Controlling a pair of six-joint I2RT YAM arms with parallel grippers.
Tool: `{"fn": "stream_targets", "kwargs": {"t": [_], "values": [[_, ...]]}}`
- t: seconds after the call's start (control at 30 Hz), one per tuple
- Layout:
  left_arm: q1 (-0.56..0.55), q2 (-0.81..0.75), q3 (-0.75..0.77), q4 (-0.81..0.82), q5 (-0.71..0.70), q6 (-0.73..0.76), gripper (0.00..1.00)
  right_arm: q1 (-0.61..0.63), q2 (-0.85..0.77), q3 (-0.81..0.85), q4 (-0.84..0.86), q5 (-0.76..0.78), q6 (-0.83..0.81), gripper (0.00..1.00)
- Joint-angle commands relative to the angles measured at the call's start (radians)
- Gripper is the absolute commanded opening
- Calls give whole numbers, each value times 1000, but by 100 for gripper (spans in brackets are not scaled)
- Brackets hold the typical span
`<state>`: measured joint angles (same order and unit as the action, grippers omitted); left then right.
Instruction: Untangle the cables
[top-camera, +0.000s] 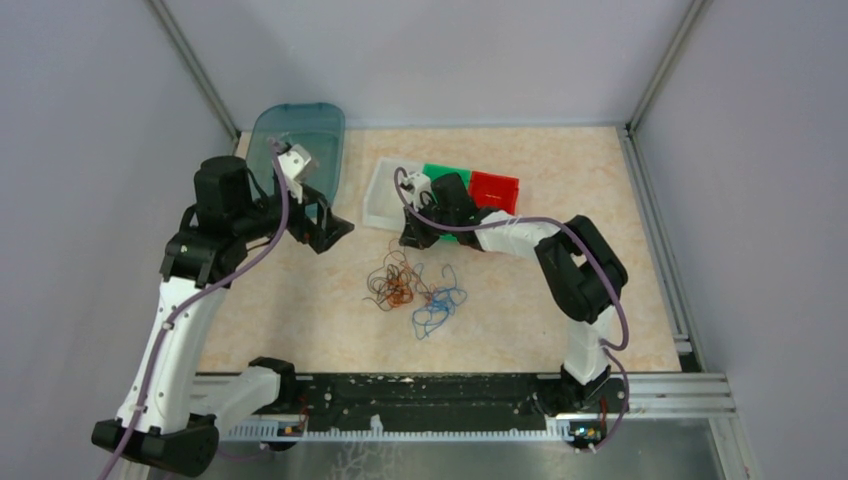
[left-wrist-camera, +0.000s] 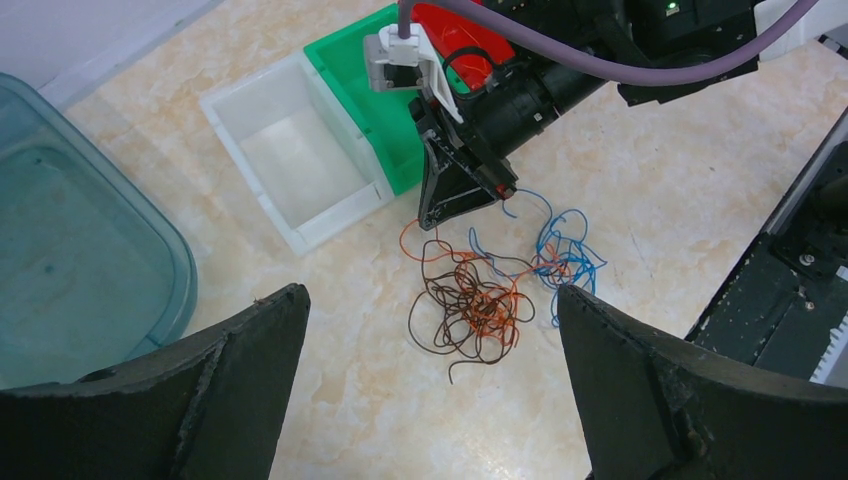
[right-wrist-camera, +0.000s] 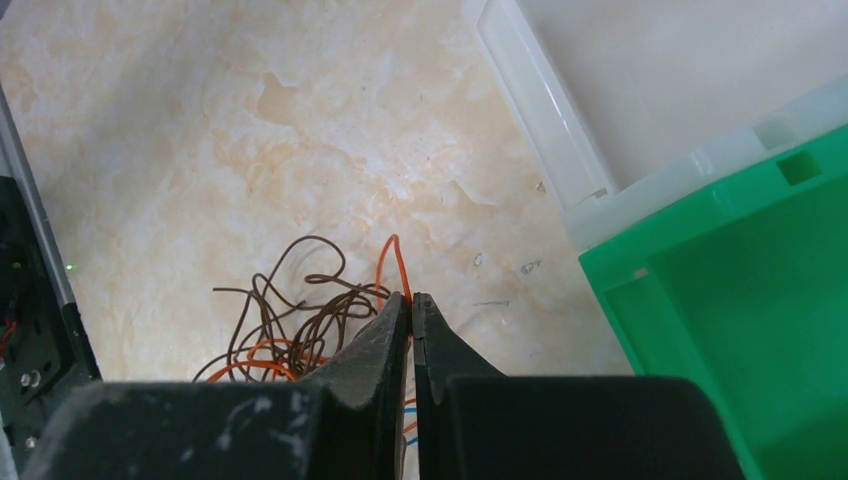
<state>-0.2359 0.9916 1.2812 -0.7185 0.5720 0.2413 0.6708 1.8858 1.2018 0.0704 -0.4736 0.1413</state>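
Observation:
The cables (top-camera: 415, 290) lie tangled mid-table: a dark brown and red-orange clump (left-wrist-camera: 470, 300) on the left and a blue wire (left-wrist-camera: 565, 250) on the right. My right gripper (right-wrist-camera: 411, 298) is shut on a loop of the red-orange wire (right-wrist-camera: 392, 258) at the clump's far edge, close to the table; it also shows in the top view (top-camera: 412, 240) and the left wrist view (left-wrist-camera: 440, 215). My left gripper (left-wrist-camera: 430, 300) is open and empty, held above the table to the left of the clump (top-camera: 340, 228).
A white bin (top-camera: 385, 195), a green bin (top-camera: 445, 178) and a red bin (top-camera: 495, 190) stand side by side behind the cables. A translucent teal lid or tray (top-camera: 300, 140) lies at the back left. Metal frame rails border the table.

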Motion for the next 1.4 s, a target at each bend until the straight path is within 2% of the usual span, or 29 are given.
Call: {"fn": "stream_targets", "kwargs": {"t": [0.0, 0.17, 0.37, 0.63, 0.93, 1.03, 1.37], "values": [[-3, -12, -22, -1, 14, 6, 99, -1, -51, 4, 63, -25, 13, 0], [-3, -24, -85, 32, 12, 4, 99, -2, -110, 24, 62, -44, 38, 0], [-4, -36, -156, 89, 22, -21, 99, -2, -296, 17, 130, -102, 124, 0], [-3, -32, -182, 124, 123, -77, 90, 15, -459, -37, 249, -161, 272, 0], [-3, -79, -233, 228, 229, -185, 82, 76, -476, 75, 271, -154, 336, 0], [-3, -93, -248, 234, 252, -180, 80, 87, -467, 107, 286, -163, 364, 0], [-3, -155, -317, 322, 216, -110, 61, 89, -455, 151, 337, -235, 448, 0]]}}
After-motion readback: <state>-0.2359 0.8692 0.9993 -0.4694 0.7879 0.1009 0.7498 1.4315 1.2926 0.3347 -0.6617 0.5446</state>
